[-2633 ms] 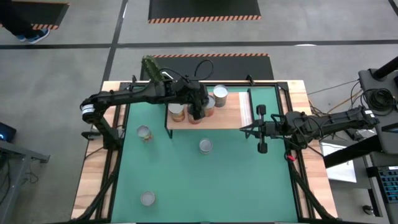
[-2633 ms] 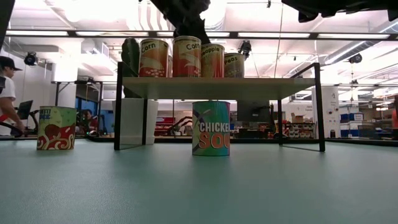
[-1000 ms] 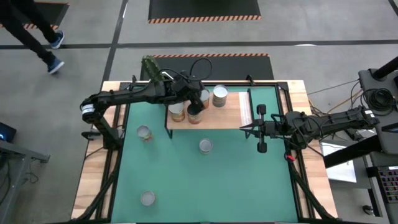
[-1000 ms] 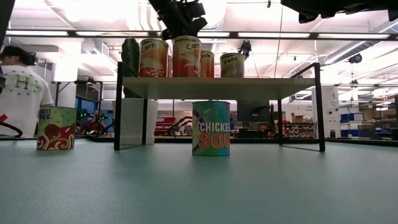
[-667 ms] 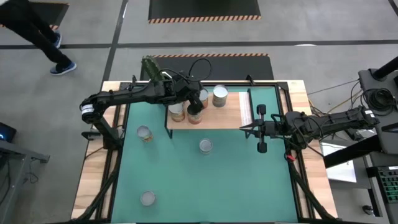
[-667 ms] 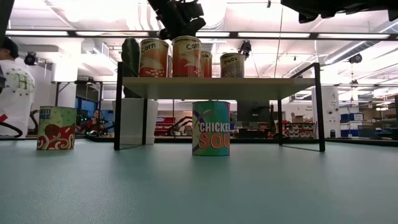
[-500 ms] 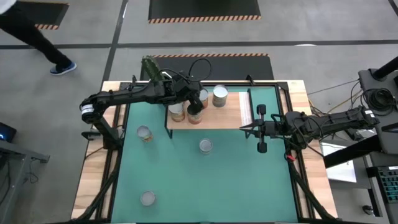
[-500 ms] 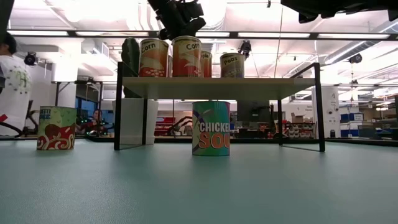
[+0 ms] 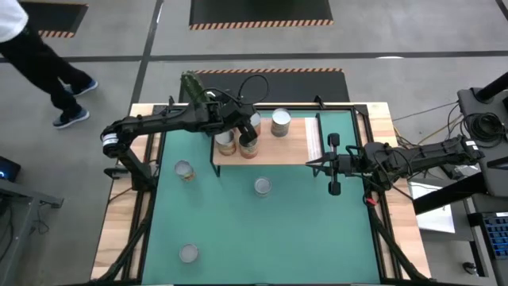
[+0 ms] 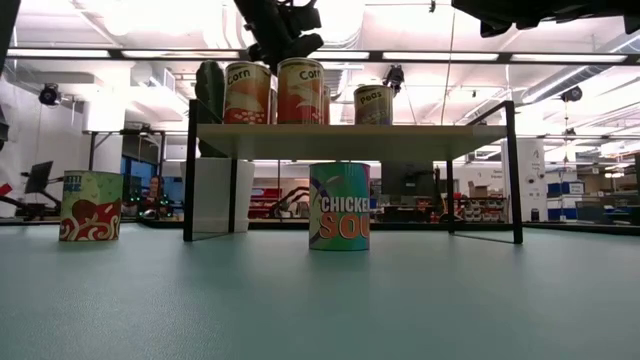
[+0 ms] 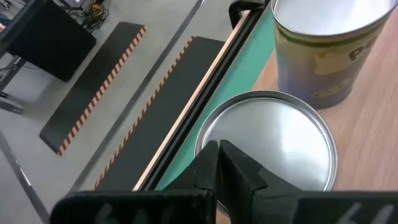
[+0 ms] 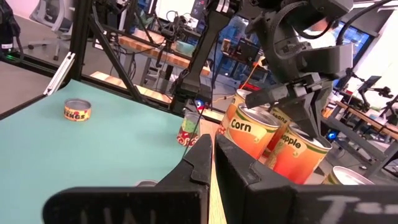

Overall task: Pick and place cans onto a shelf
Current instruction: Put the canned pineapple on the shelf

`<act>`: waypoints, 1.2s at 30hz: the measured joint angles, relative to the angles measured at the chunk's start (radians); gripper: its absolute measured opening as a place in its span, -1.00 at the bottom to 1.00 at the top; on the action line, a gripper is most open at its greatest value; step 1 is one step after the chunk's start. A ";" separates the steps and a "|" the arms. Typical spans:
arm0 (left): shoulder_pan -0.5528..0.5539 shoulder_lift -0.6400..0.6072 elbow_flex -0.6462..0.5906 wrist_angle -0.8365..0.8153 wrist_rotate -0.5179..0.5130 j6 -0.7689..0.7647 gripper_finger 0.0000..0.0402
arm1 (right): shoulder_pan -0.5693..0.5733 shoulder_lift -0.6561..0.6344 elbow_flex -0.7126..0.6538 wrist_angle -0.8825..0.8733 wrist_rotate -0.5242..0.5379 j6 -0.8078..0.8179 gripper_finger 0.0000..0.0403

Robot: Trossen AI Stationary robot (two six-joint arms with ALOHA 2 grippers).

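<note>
Four cans stand on the shelf (image 9: 295, 147) at the far side of the table (image 9: 119, 214). From above, three of them cluster at the shelf's left end, where the first corn can (image 10: 248, 93) and second corn can (image 10: 301, 91) stand side by side along the front edge. Just behind them is a third can with a bare silver lid (image 11: 268, 144), and a little to the right stands the peas can (image 9: 280, 122), on its own.

The left end effector (image 9: 248, 125) hovers over that cluster, fingers pressed together and holding nothing. In its wrist view the shut fingers (image 11: 233, 176) sit directly above the silver lid, with the peas can just beyond.

Down on the green mat (image 9: 294, 230), three cans stand loose. The chicken soup can (image 10: 339, 206) stands upright just in front of the shelf, near its middle. The red and green can (image 10: 91, 206) stands off the shelf's left end, near the mat's left edge. A short can (image 9: 188, 253) stands alone near the front left of the mat, well apart from everything else.

The right end effector (image 9: 311, 165) waits off the shelf's right end, fingers closed and empty, pointing toward the shelf. A cactus in a white pot (image 9: 191, 84) stands behind the shelf's left corner. A person (image 9: 36, 56) is on the floor beyond the table.
</note>
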 joint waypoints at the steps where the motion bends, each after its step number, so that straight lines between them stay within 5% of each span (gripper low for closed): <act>1: 0.000 0.000 0.000 -0.002 0.000 0.000 -1.00 | 0.000 0.000 0.000 0.000 0.000 0.000 -0.96; 36: 0.000 -0.010 0.002 -0.047 -0.029 -0.045 -1.00 | 0.000 0.000 0.000 0.000 0.000 0.000 -0.96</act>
